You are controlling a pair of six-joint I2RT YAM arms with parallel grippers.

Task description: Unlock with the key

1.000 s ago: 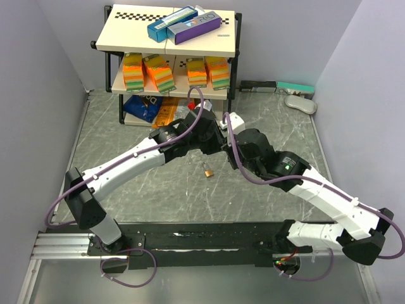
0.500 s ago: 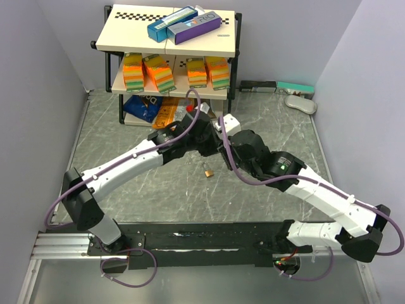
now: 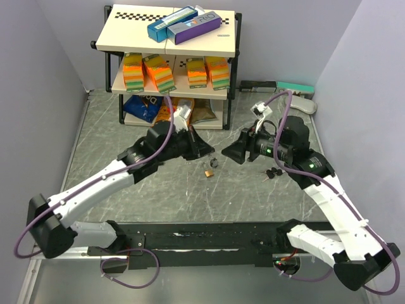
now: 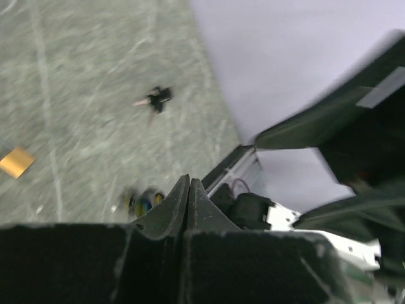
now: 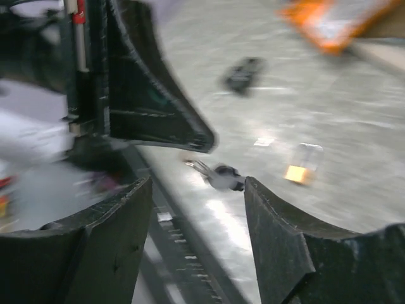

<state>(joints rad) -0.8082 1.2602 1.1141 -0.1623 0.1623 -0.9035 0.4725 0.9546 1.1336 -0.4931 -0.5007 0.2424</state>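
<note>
A small brass padlock (image 3: 207, 171) lies on the grey table; the right wrist view shows it (image 5: 300, 168) with its shackle. A dark-headed key (image 3: 213, 162) shows just above it, blurred (image 5: 218, 176); I cannot tell whether it rests on the table. More black-headed keys (image 3: 272, 172) lie further right, seen small (image 4: 155, 99) in the left wrist view. My left gripper (image 3: 211, 152) (image 4: 188, 180) is shut, fingers pressed together with nothing visible between them, its tip beside the blurred key. My right gripper (image 3: 231, 154) (image 5: 197, 183) is open and empty, facing the left one.
A three-tier shelf (image 3: 169, 60) with boxes and sponges stands at the back, snack packets (image 3: 145, 109) on its lowest tier. A small black object (image 5: 243, 73) lies on the table beyond the padlock. Grey walls close in both sides; a rail (image 3: 209, 239) runs along the near edge.
The two grippers, close together over the padlock before, have pulled apart: left arm back to the left, right arm swung right. The right gripper opened; the left closed fully. The padlock stayed put.
</note>
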